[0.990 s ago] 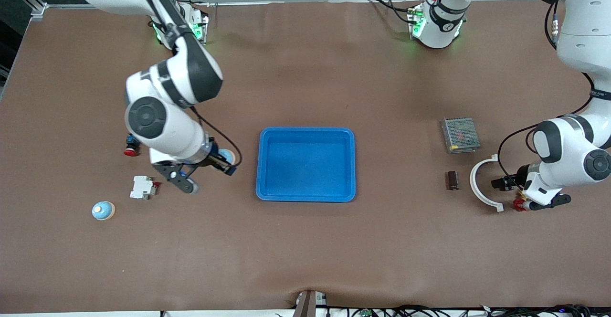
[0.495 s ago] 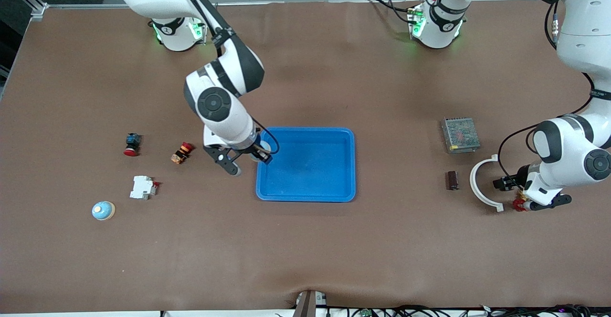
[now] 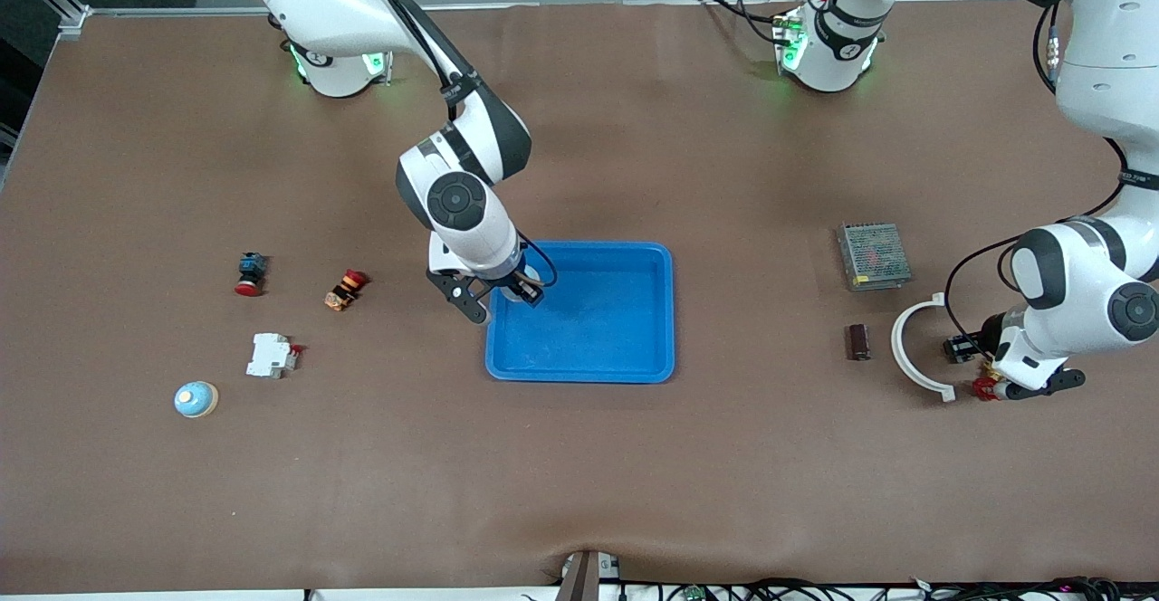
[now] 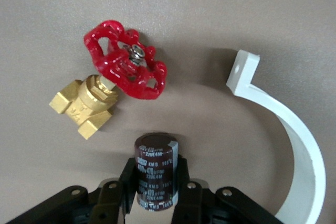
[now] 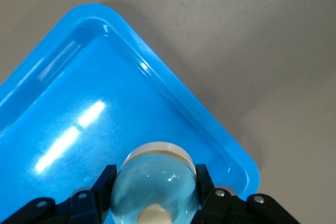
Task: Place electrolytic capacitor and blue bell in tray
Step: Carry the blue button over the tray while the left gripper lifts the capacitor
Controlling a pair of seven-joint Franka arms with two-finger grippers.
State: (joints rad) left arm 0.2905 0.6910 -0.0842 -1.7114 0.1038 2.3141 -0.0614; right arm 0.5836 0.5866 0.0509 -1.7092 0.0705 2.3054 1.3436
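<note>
1. Pale-blue and domed, the blue bell is clamped between the closed fingers of the right tool, which hangs over the corner of the tray toward the right arm's end; it is judged to be held there so that it can be released inside the raised rim.
2. A second blue bell-like dome lies on the worktop, well apart from the tray and nearer the front camera.
3. The electrolytic capacitor, dark brown with printed lettering, is pinched by the closed left tool at the left arm's end of the worktop, beside a brass valve with a red handwheel and a white curved bracket; the grip appears meant for lifting it toward the tray.
4. Against the earlier frames, the right tool has been carried from beside a small red-capped part to the tray, and the left tool's fingers, wide a second ago, have been closed on the capacitor.
</note>
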